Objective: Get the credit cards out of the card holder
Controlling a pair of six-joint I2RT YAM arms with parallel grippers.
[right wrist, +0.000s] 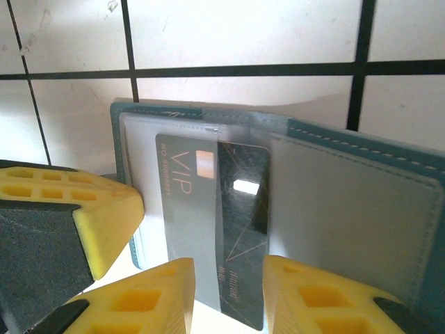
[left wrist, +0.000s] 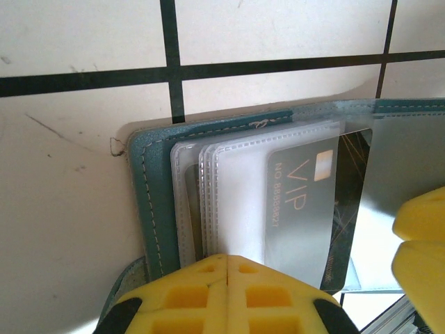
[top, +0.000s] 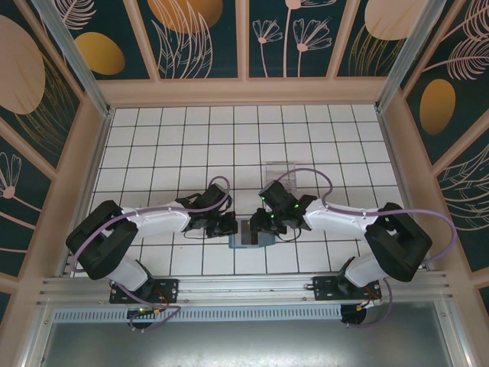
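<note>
**While the left tool pins the card holder, slide the card out flat**

Because its yellow fingers are pressed together at the near edge of the teal holder, the left tool seems to serve as an anchor. It should bear down firmly so the soft, stitched panels cannot drag across the tiled tabletop. The holder lies open between the two tools, at the near middle of the tabletop. Its clear sleeves are thin, glossy and stacked, so they will likely cling. Tucked in them, the dark card is stiff, flat and slick, printed VIP. Over its near end the right tool stands partly spread; whether its fingers touch the card I cannot tell. I judge that a straight pull across the card's width, without lifting, is best.
</note>
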